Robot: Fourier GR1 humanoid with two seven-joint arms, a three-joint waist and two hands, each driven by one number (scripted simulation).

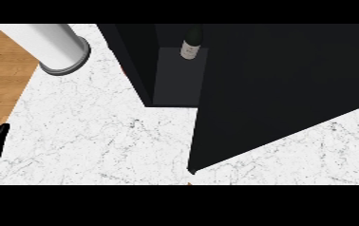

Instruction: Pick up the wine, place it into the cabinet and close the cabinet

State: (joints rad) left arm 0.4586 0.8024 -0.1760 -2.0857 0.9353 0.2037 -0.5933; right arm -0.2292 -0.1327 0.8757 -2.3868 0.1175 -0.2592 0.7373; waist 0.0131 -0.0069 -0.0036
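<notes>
The wine bottle [191, 43] stands upright at the back of the black cabinet's grey shelf [179, 80]; it is dark with a pale label. The cabinet door [280, 92] is a broad black panel standing open, covering the right half of the view, its free edge low near the middle. No hand is near the bottle. A thin black sliver at the left edge [2, 139] may be part of my left hand; its shape does not show. My right hand is nowhere to be seen.
A pale grey cylinder with a darker ringed end [60, 49] lies across the top left corner. The white marble counter [98, 139] spreads left of and below the cabinet. Wooden floor [14, 73] shows past the counter's left edge.
</notes>
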